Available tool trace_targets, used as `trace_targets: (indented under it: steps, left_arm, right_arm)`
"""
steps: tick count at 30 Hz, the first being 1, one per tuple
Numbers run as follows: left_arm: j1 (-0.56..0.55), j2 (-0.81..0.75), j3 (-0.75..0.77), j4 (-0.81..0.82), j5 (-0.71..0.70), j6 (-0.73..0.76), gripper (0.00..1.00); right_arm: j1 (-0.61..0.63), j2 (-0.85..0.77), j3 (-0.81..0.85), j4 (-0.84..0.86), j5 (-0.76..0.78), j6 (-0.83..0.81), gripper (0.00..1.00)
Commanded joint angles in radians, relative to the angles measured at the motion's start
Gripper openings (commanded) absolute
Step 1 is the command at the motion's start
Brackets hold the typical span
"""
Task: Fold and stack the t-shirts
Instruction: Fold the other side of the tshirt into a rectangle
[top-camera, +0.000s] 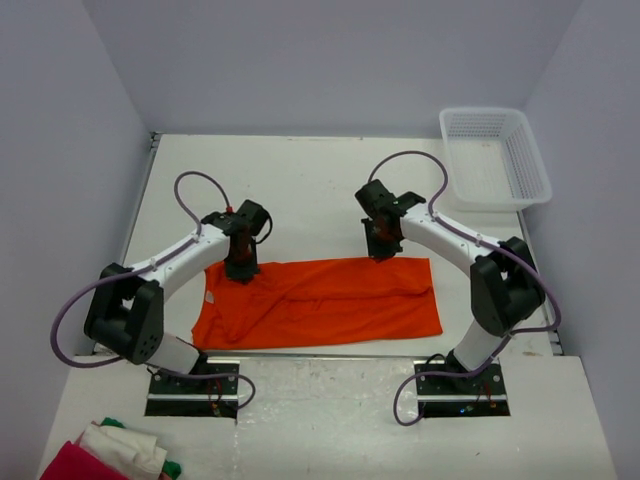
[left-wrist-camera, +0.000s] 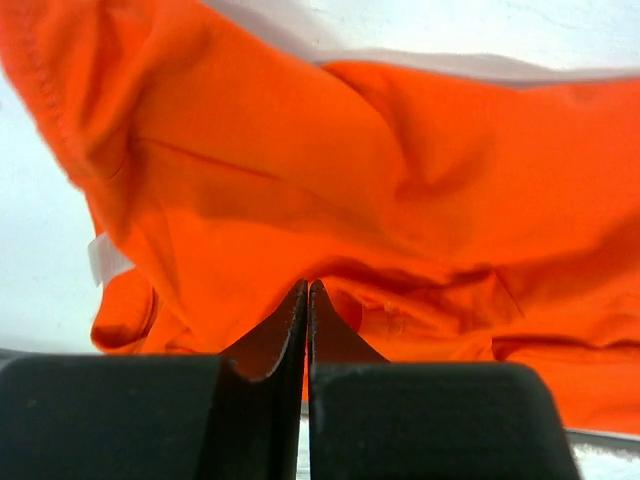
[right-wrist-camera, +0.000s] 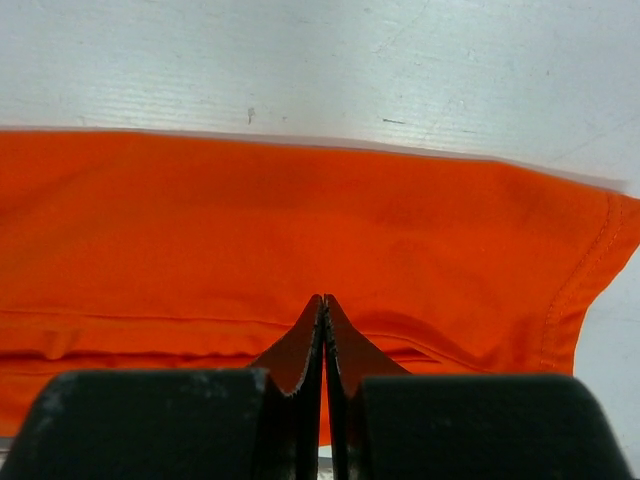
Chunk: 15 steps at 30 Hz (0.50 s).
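One bright orange t-shirt (top-camera: 320, 305) lies as a long folded band across the near part of the table, collar end to the left. My left gripper (top-camera: 241, 272) is at its far edge near the collar, shut above the cloth. In the left wrist view the t-shirt (left-wrist-camera: 400, 180) lies wrinkled beneath the left gripper (left-wrist-camera: 307, 285). My right gripper (top-camera: 381, 254) is at the far edge toward the right end, also shut. In the right wrist view the creases of the t-shirt (right-wrist-camera: 300, 220) run into the closed right gripper (right-wrist-camera: 323, 298), with the side hem at the right.
A white plastic basket (top-camera: 495, 155) stands at the back right corner. A pile of red, white and green cloth (top-camera: 115, 455) lies at the front left, beside the left arm's base. Grey walls close in the table on three sides.
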Motion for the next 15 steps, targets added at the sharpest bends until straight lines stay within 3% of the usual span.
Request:
trace_targets:
  steps: [1,15]
  left_arm:
    - [0.029,0.06,-0.006,0.078,0.038,0.031,0.0]
    - [0.134,0.343,0.074,0.183,0.105,0.1,0.0]
  right_arm:
    - [-0.003,-0.061,-0.013,0.03,0.006,-0.019,0.0]
    - [-0.001,-0.057,-0.135,0.113,-0.065,-0.001,0.0]
